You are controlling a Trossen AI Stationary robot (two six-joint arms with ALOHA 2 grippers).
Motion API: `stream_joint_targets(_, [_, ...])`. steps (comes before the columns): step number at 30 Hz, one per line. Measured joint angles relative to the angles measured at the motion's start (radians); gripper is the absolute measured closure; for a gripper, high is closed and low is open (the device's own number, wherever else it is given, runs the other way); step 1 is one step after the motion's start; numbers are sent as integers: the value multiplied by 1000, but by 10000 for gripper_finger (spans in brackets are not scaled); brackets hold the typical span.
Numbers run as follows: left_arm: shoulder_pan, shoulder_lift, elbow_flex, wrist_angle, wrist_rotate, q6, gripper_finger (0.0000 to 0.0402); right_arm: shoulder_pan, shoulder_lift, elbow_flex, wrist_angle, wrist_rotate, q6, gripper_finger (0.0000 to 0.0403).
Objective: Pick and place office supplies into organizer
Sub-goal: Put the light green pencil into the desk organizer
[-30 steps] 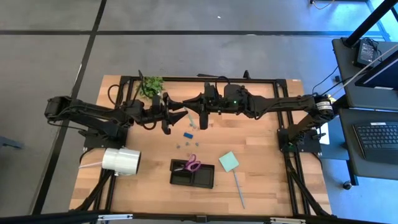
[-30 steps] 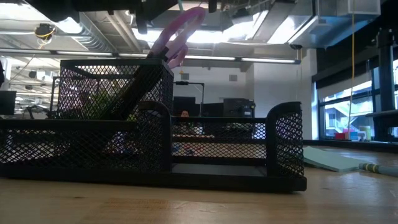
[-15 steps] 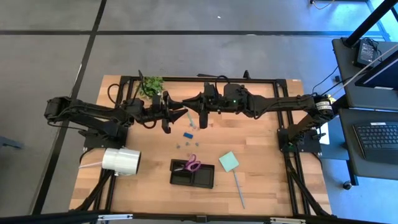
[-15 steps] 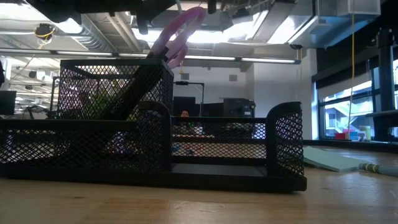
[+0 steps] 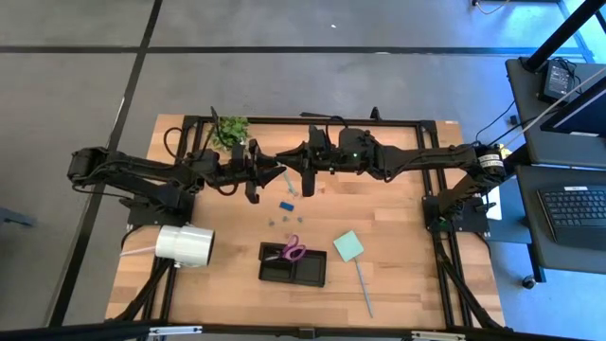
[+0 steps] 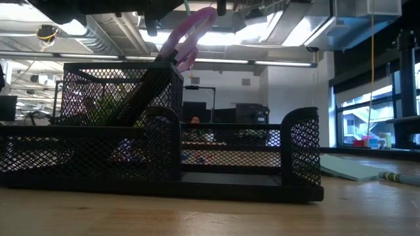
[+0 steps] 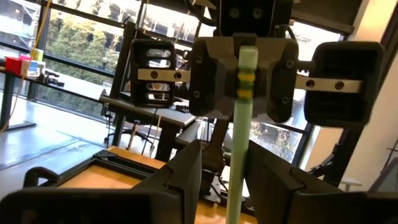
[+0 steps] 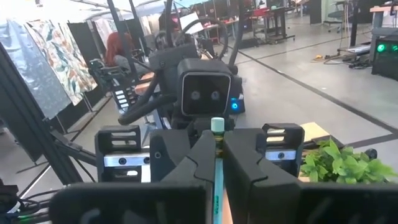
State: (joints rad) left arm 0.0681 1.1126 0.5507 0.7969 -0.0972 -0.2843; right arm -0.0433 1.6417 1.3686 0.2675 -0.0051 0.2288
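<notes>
1. The left gripper (image 5: 281, 171) and right gripper (image 5: 295, 173) meet nose to nose, up above the back of the table (image 5: 398, 275).
2. The right gripper is clamped on a thin green pen (image 8: 216, 163).
3. The left gripper's fingers (image 7: 186, 171) sit on both sides of the pen; I cannot tell if they squeeze it.
4. The scissors (image 5: 293, 250) stand in the black organizer (image 5: 294, 264).
</notes>
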Motion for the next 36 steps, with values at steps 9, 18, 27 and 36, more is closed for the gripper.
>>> stream_joint_targets(9, [0,0,0,8,-8,18,308,0,3,0,6,2,-1,387])
stream_joint_targets(18, [-1,0,0,9,-7,58,385,-1,3,0,4,7,-5,387])
stream_joint_targets(27, [-1,0,0,8,-1,62,384,-1,3,0,2,4,-4,382])
stream_joint_targets(36, [0,0,0,7,8,67,384,0,3,0,2,-1,-25,320])
